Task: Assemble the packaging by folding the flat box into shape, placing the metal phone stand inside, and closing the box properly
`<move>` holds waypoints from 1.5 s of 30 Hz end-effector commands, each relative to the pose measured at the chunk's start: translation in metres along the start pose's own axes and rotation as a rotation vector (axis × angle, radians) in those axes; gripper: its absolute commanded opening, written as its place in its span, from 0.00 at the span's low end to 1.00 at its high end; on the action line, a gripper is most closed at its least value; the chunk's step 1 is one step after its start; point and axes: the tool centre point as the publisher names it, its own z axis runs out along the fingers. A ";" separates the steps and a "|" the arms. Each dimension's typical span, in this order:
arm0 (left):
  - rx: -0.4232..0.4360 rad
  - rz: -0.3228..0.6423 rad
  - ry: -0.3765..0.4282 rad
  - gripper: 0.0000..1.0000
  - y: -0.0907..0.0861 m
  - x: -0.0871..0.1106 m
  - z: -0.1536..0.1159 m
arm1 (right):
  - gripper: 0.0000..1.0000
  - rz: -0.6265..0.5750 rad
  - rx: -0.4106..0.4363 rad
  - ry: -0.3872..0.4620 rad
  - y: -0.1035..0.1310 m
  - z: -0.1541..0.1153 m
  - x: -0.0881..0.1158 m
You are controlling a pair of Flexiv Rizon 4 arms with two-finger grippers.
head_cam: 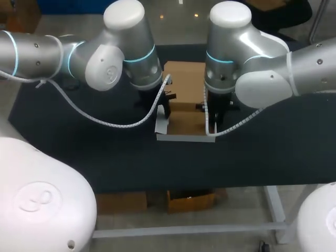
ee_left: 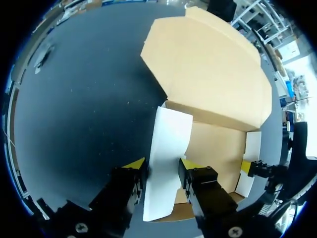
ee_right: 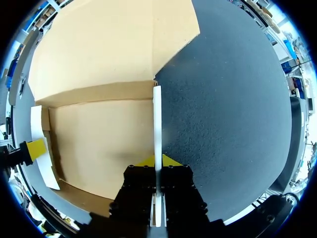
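Observation:
The brown cardboard box [head_cam: 185,83] lies on the black table with its lid flap spread flat at the far side and its floor [ee_right: 99,144] bare; the phone stand lies on the table, off to the left of the box. My left gripper [head_cam: 165,111] [ee_left: 162,163] stands open over the box's left wall [ee_left: 168,148], a white panel leaning between its fingers. My right gripper [head_cam: 210,118] [ee_right: 157,161] is shut on the upright right wall [ee_right: 157,124], seen edge-on. Each wrist view shows the other arm's yellow tip at the opposite wall.
The black table [head_cam: 79,147] has open surface to the left, right and front of the box. A white front wall [head_cam: 184,138] of the box faces the near edge. Coiled white cables hang from both wrists beside the box.

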 end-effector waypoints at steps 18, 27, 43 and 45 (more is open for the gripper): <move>-0.050 -0.049 0.071 0.42 -0.011 -0.001 0.001 | 0.00 0.000 0.003 -0.004 0.000 -0.001 0.001; -0.056 -0.066 0.085 0.43 -0.018 0.000 0.003 | 0.00 0.000 0.003 -0.004 0.000 -0.001 0.001; -0.013 -0.089 -0.003 0.41 -0.020 -0.004 0.012 | 0.00 0.000 0.003 -0.004 0.000 -0.001 0.001; -0.007 -0.094 -0.012 0.40 -0.020 -0.006 0.013 | 0.00 0.000 0.003 -0.004 0.000 -0.001 0.001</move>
